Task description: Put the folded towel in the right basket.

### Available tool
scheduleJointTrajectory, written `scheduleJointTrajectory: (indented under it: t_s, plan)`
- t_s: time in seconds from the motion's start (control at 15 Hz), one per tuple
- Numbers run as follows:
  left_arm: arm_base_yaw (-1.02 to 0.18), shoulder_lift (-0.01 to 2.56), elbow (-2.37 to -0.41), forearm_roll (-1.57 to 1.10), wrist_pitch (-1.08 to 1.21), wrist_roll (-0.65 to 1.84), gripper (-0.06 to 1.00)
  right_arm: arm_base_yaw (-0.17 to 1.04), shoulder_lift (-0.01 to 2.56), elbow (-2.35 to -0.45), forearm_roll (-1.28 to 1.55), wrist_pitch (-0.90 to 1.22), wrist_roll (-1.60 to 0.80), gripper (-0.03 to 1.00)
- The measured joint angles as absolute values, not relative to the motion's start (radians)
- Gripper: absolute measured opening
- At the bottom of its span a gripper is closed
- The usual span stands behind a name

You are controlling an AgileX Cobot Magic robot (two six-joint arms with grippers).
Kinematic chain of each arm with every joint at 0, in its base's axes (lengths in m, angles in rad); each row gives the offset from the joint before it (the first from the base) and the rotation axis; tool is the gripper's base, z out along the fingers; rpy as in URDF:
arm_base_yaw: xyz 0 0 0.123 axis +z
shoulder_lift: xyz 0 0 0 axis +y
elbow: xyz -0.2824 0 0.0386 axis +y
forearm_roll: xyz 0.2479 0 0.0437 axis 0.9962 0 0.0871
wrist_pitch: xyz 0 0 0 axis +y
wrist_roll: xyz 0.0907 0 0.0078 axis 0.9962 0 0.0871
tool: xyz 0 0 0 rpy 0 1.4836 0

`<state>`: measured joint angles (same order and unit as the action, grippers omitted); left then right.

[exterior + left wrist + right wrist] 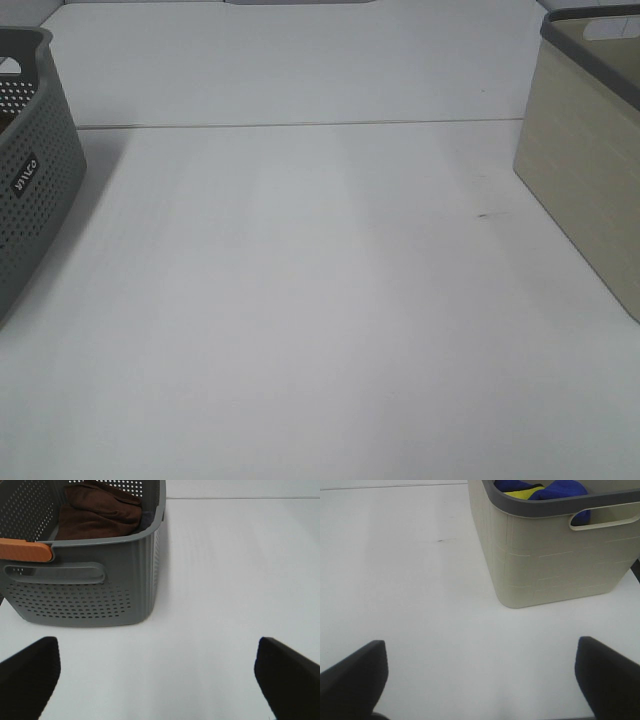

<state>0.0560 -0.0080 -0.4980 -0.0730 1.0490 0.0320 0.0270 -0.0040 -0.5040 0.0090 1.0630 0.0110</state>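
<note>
Two spread grippers, left [159,680] and right [479,680], hold nothing, so we judge we must first fetch the brown towel [98,511] from the grey basket [90,587] at upper left, bound for the beige basket [555,555].

- Two baskets on the table [300,300]: one grey perforated basket [25,190] at the left edge, one beige basket [585,170] at the right edge.
- One brown folded towel [97,512] in the grey basket.
- One blue-and-yellow cloth bundle [540,490] in the beige basket.
</note>
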Motion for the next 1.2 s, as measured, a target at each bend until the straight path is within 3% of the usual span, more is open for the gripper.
scheduleJointTrajectory:
  t_s: [1.2]
  plan:
    - [0.056,-0.008,-0.498,-0.073,1.049,0.032,0.98,0.027,-0.004,-0.504,0.009,1.062,0.011,0.96]
